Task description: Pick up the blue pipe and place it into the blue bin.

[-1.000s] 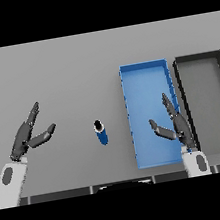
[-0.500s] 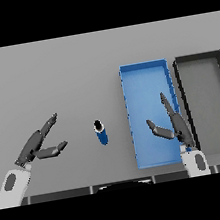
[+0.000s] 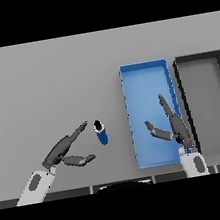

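A: Nearest us, what is each hand doing?

B: The left hand [image 3: 63,151] has fingers straight and thumb spread, holding nothing, fingertips just beside the blue pipe [image 3: 101,132]. The right hand [image 3: 173,124] hangs open over the blue bin [image 3: 145,78], idle.

A: And the pipe?

B: It stands on the grey table [image 3: 46,82], between the left hand and the bin, apart from both.

A: So the reach is the step?

B: I'd judge so. Bring fingers and thumb either side of the pipe before closing, or it may tip. Farthest right sits a dark bin [image 3: 200,61]; ignore it.
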{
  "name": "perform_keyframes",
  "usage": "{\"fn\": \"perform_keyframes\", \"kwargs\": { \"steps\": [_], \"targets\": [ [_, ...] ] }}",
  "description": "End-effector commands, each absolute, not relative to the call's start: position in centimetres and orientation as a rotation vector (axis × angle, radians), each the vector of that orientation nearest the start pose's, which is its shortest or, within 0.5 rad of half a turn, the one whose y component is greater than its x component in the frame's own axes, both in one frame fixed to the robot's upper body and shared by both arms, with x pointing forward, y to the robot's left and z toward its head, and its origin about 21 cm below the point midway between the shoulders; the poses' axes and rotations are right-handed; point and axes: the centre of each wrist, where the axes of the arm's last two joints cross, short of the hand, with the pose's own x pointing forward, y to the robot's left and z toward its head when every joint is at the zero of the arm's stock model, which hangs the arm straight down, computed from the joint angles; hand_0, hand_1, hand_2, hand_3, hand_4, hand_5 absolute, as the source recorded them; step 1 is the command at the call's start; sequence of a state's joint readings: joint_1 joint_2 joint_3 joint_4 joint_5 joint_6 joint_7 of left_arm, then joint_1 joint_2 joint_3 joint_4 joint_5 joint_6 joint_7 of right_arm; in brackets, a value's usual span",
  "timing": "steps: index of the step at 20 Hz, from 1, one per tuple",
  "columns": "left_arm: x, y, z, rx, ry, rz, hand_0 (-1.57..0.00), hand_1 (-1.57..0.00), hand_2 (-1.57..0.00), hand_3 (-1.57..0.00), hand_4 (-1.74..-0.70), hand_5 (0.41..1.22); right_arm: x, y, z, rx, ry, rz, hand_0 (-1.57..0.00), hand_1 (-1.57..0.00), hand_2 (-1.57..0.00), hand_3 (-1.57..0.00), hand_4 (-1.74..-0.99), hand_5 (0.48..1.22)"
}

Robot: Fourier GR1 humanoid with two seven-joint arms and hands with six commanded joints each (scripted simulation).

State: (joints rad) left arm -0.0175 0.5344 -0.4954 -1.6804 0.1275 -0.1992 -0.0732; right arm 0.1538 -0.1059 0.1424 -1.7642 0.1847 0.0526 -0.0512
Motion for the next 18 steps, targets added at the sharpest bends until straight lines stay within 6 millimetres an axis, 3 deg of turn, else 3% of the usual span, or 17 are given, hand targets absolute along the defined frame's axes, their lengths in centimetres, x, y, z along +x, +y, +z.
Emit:
{"fn": "perform_keyframes", "kwargs": {
  "steps": [1,2,8,12,16,18],
  "targets": [
    [22.3,22.4,1.7,-0.296,-1.465,-0.831,0.00,0.00,0.00,0.00,-1.19,0.463,20.9,-23.2,1.5,-0.096,-1.633,0.320,0.00,0.00,0.00,0.00,-1.228,0.621],
    [22.4,22.6,1.6,-0.298,-1.468,-0.830,0.00,0.00,0.00,0.00,-1.19,0.465,20.9,-23.2,1.3,-0.106,-1.630,0.324,0.00,0.00,0.00,0.00,-1.230,0.622],
    [24.0,18.8,-0.7,-0.372,-1.423,-0.797,0.00,0.00,0.00,0.00,-1.19,0.469,20.5,-23.8,1.5,-0.118,-1.639,0.330,0.00,0.00,0.00,0.00,-1.212,0.610],
    [25.0,17.3,-1.5,-0.357,-1.421,-0.862,0.00,0.00,0.00,0.00,-1.13,0.462,20.5,-23.8,1.5,-0.120,-1.644,0.323,0.00,0.00,0.00,0.00,-1.201,0.605],
    [25.8,15.1,-1.9,-0.449,-1.456,-0.799,0.00,0.00,0.00,0.00,-1.21,0.533,20.4,-23.6,1.7,-0.102,-1.644,0.306,0.00,0.00,0.00,0.00,-1.206,0.606],
    [26.0,14.8,-2.3,-0.463,-1.460,-0.759,0.00,-0.04,-0.11,-0.04,-1.27,0.585,20.5,-23.9,1.4,-0.126,-1.626,0.315,0.00,0.00,0.00,0.00,-1.196,0.603]
  ]
}}
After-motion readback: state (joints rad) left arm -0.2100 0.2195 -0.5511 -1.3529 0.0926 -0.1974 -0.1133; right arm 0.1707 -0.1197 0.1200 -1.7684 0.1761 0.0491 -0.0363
